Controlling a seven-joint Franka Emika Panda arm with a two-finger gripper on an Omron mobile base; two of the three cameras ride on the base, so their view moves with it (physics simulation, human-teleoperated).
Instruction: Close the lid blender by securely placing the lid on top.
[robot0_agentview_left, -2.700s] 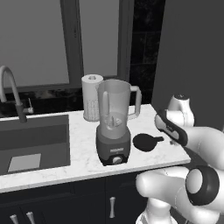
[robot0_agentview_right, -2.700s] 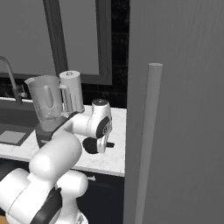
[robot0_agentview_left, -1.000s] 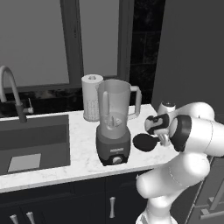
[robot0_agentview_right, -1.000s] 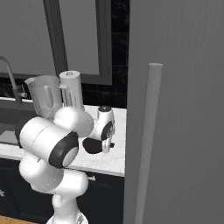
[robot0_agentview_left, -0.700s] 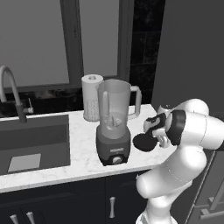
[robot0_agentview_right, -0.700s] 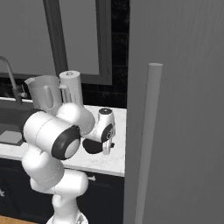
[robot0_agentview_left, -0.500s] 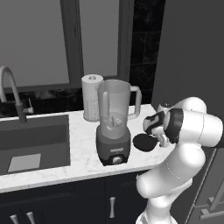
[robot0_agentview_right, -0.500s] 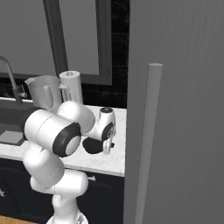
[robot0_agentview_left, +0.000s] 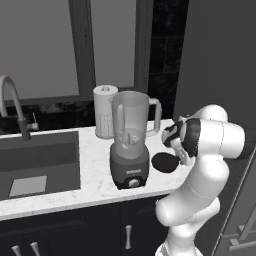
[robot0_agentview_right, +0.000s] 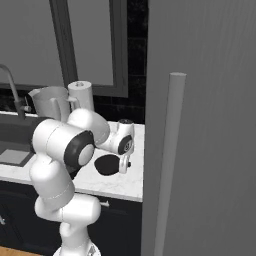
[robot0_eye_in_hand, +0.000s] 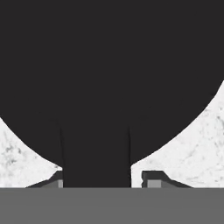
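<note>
The blender (robot0_agentview_left: 131, 150) stands on the white counter, its translucent jar (robot0_agentview_right: 50, 102) open at the top. To its right the flat black lid (robot0_agentview_left: 164, 162) lies on the counter (robot0_agentview_left: 95, 180). My gripper (robot0_agentview_left: 178, 159) points down at the lid's right edge, also seen from the other side (robot0_agentview_right: 122, 166). In the hand view the lid (robot0_eye_in_hand: 109, 65) looms large, and its short tab (robot0_eye_in_hand: 95, 157) runs down between my fingertips (robot0_eye_in_hand: 151, 179). The gripper (robot0_eye_in_hand: 103, 181) is open, with the left tip at the tab's edge and a small gap on the right.
A white paper towel roll (robot0_agentview_left: 104, 111) stands just behind the blender. A dark sink (robot0_agentview_left: 35, 165) with a curved faucet (robot0_agentview_left: 12, 107) lies to the left. A tall grey panel (robot0_agentview_right: 200, 125) rises close on the right, beside the counter's end.
The arm has folded and the hand has come down from above the counter's right end onto the lid's tab. Lid and blender have stayed put.
</note>
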